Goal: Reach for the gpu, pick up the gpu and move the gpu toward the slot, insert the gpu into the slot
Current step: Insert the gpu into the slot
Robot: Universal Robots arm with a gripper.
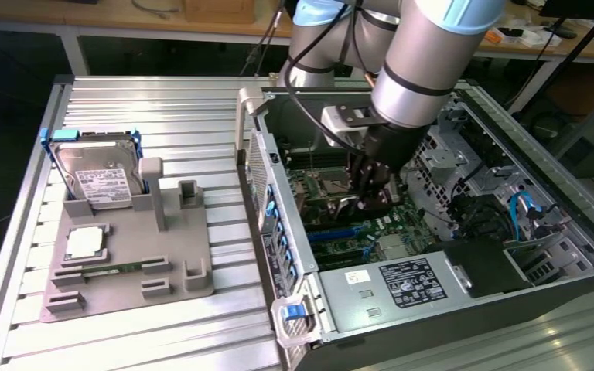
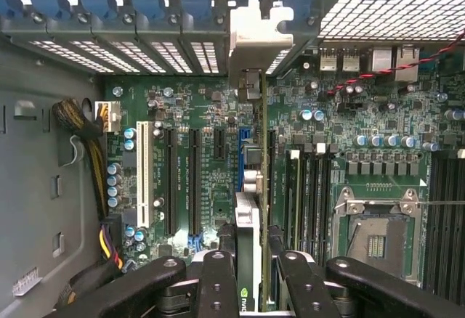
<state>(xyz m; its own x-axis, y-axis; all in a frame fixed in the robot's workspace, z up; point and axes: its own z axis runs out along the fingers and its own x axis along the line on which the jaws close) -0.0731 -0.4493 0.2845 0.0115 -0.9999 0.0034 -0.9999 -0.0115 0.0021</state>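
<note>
Fingers (image 2: 218, 283) clamp the gpu (image 2: 248, 249) (edge-on), aligned with the slot (image 2: 243, 147).

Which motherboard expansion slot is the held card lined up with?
The blue slot: the gpu in the gripper runs along it, while the white and black slots beside it are bare.

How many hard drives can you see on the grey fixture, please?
1: the hard drive stands at the far end of the grey fixture, toward the exterior view's left. None looks hidden.
</note>
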